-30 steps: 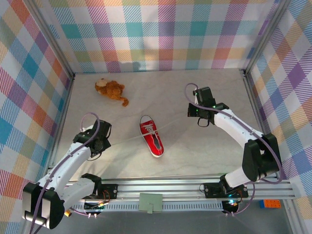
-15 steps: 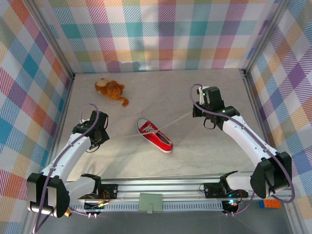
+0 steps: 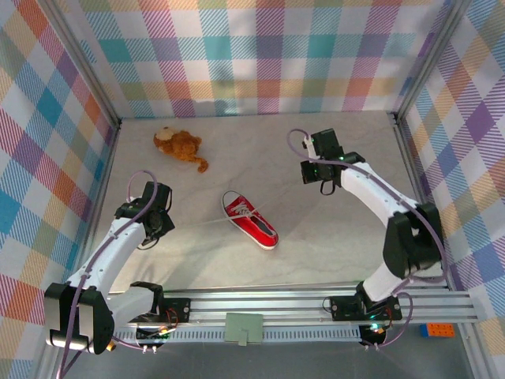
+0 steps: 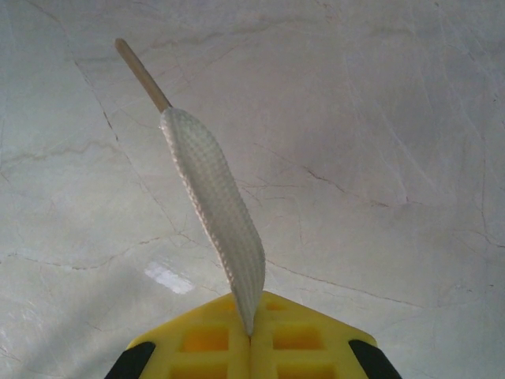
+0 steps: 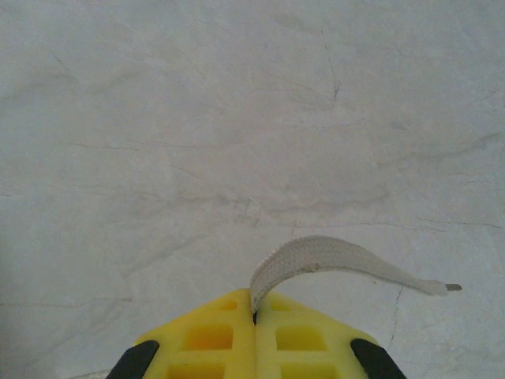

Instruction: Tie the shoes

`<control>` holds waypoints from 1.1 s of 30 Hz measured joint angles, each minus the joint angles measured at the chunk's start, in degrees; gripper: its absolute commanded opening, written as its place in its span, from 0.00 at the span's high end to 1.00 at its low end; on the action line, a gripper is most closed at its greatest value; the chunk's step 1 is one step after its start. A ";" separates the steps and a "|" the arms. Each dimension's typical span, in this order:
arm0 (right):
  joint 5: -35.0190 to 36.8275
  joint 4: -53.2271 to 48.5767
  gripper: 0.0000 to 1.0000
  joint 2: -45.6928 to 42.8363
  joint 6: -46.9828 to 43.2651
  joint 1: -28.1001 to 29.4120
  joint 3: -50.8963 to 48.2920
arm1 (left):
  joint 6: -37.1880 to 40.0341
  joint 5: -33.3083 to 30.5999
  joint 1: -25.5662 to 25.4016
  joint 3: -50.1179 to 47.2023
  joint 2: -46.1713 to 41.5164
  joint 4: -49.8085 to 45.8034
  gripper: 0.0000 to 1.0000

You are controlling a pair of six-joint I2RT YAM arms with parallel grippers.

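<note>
Midway between the arms on the pale tabletop lies the red sneaker — well apart from either pincer. The left gripper and right gripper each clamp a white lace end (jaws pressed together on it); seemingly the pull-tight step, so next they need slack for loops.

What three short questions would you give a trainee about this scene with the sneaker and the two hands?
1. True or false: the left hand is shut on a white lace end.
2. What lies nearer the far wall than the red sneaker? A. brown plush toy B. cup C. book
3. What does the right hand pinch?
Key: 1 true; 2 A; 3 the other lace end.
</note>
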 measured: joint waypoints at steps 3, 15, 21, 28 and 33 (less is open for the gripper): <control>1.55 -0.57 1.00 4.15 -1.42 0.00 0.79 | -0.02 -0.02 0.00 -0.09 0.00 -0.24 1.00; 2.38 -3.50 1.00 13.42 -3.34 -2.40 3.39 | -1.46 0.02 0.00 -0.09 1.92 -1.29 1.00; -1.55 -4.07 0.91 13.77 -3.37 -3.39 3.08 | -2.29 1.38 0.00 -0.79 1.79 -0.98 1.00; -8.79 -3.87 0.62 10.10 -1.81 -4.61 -0.79 | -1.55 4.70 -0.42 -2.40 0.13 -0.85 0.53; -12.70 -4.48 0.52 6.84 0.66 -4.61 -3.10 | 0.68 6.10 -1.40 -0.92 2.69 -1.29 0.44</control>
